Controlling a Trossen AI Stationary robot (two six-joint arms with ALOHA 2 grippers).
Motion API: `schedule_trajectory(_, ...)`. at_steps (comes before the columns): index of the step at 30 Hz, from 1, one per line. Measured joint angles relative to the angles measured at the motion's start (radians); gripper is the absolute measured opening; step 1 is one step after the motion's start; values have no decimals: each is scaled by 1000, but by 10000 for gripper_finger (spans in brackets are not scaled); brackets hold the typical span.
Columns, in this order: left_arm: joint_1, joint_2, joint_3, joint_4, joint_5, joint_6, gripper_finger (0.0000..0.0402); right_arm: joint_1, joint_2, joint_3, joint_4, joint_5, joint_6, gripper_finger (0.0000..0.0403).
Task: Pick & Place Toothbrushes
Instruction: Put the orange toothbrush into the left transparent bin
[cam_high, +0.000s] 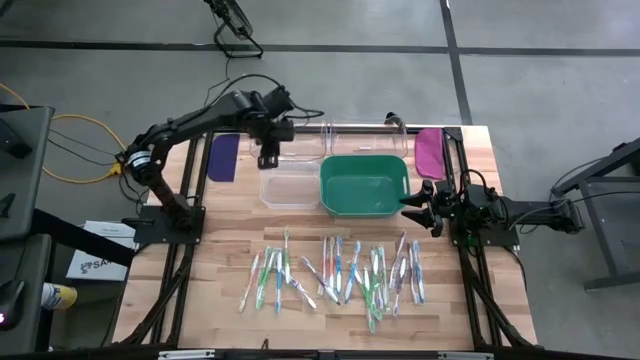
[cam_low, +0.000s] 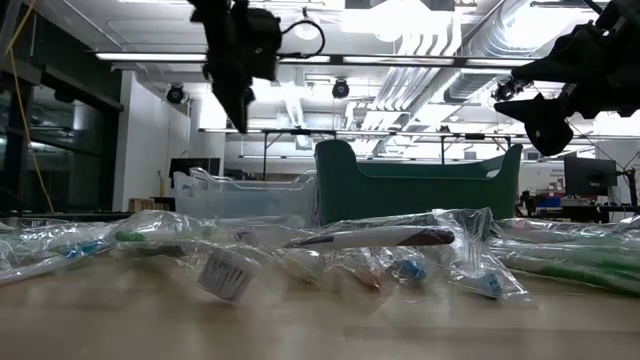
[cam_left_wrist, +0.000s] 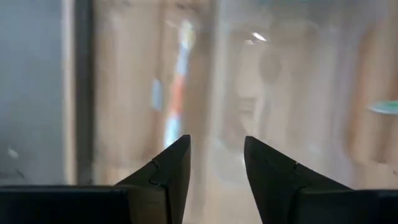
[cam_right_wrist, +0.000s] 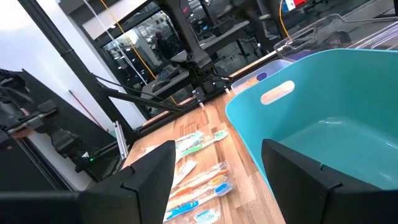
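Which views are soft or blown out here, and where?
Left wrist view: all smeared beyond the sharp left gripper, a toothbrush just a streak. Low view: near wrapped toothbrushes soft, ceiling lights glaring. High view: even light, green bin crisp. Right wrist view: sharp.

My left gripper (cam_high: 268, 160) hangs above the clear bin (cam_high: 290, 188), left of the tub (cam_high: 364, 185); my right gripper (cam_high: 412, 203) waits at its right. Toothbrushes (cam_high: 335, 272) (a scattered row) lie nearer.
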Motion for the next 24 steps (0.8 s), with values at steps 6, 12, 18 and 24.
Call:
schedule_trajectory(6,-145,-74,0,-81,-121,-205,145,0,0,0,0,0,0,233)
schedule_trajectory(12,-319,-113,1,-131,-255,-405,145,0,0,0,0,0,0,233)
schedule_trajectory(18,-483,-114,-73,-171,-328,-642,145,0,0,0,0,0,0,233)
schedule_trajectory(24,-629,-113,-228,-120,-313,-891,145,0,0,0,0,0,0,233)
